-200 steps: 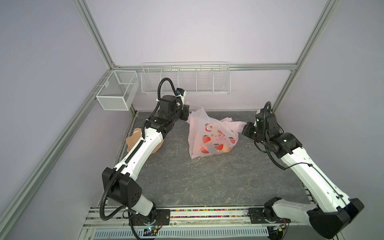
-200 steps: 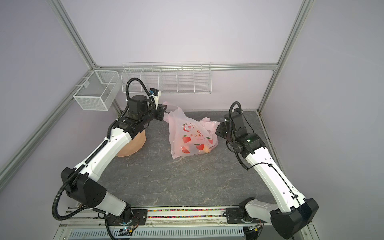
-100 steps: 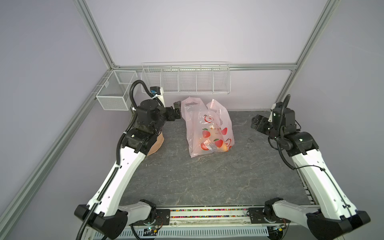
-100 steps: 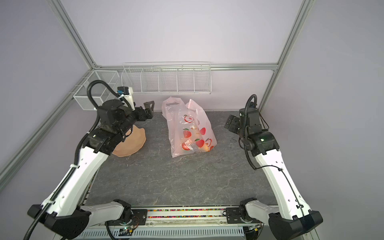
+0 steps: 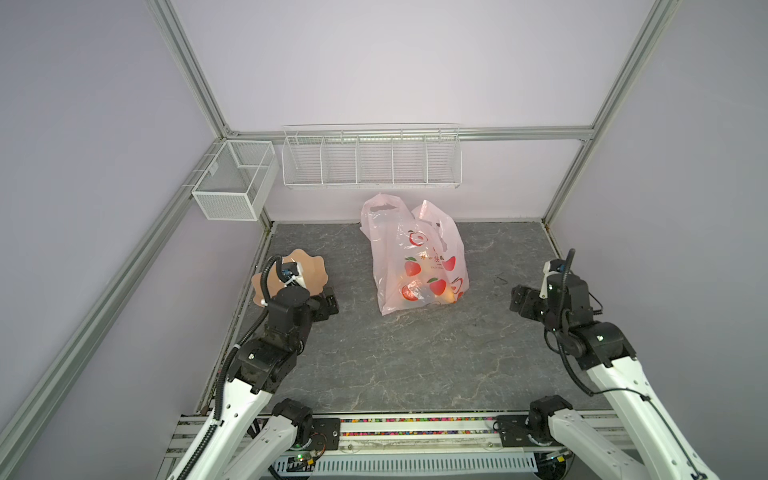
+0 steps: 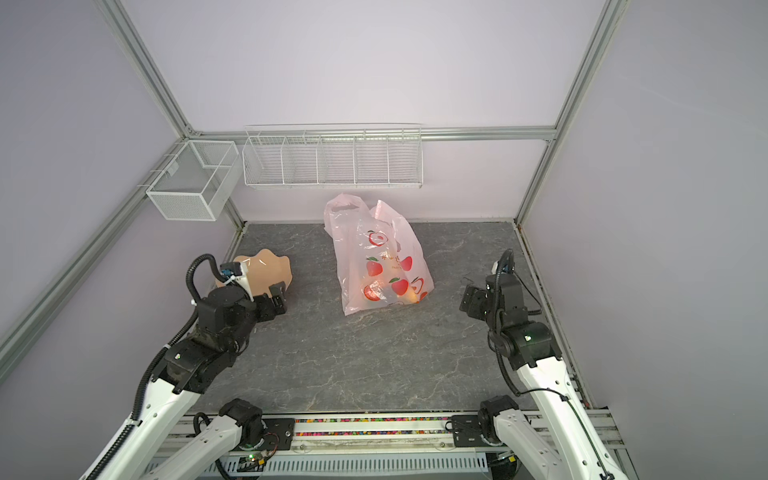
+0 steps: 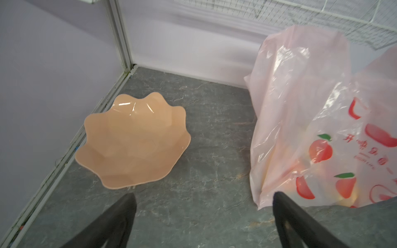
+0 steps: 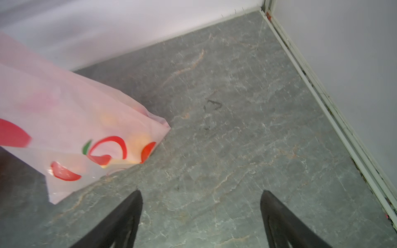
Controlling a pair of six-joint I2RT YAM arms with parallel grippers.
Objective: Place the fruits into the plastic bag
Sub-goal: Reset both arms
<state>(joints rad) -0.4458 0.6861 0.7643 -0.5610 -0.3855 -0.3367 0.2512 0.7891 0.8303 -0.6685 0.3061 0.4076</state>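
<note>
A: Pale lilac walls, an aluminium frame, a grey marbled table [image 5: 415,357] with a wire rack [image 5: 370,160] on the back wall and a mesh basket [image 5: 232,183] hung in the left corner. Where is the plastic bag [image 5: 415,257]?

B: Toward the back middle of the table, upright, with its handles pointing up. In both top views it sits between the two arms, well apart from each.

A: And the fruits [image 5: 448,296]?

B: Inside it. They show only as orange and yellow blurs through the pink film at the bag's bottom; I cannot tell one from another.

A: The two arms?

B: The left gripper [image 7: 204,195] has its fingers spread wide with nothing between them, and it hovers just beside the peach wavy-edged dish [image 7: 133,141]. The right gripper [image 8: 201,191] is spread just as wide, with only bare table between its fingers and the bag's corner near.
</note>
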